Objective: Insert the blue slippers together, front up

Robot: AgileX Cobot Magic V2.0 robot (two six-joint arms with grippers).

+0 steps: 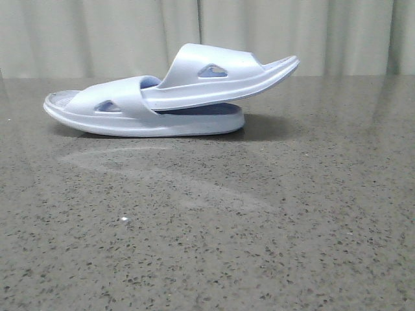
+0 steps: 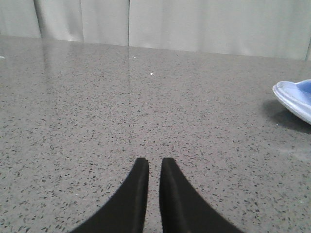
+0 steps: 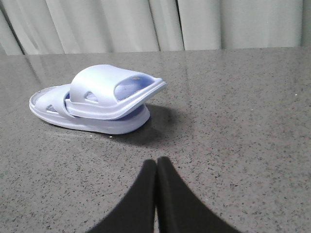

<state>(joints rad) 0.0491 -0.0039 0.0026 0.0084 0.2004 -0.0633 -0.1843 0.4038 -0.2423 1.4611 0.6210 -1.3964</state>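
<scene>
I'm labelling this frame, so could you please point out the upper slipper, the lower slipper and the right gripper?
upper slipper (image 1: 194, 71): front view, on its wide strap.
lower slipper (image 1: 123, 97): front view, on its strap, above the side cutout.
right gripper (image 3: 156, 162): right wrist view, where the closed fingertips meet.

Readable text: none is seen.
Labels, brands: none can be made out.
Numbers, signs: none are shown.
</scene>
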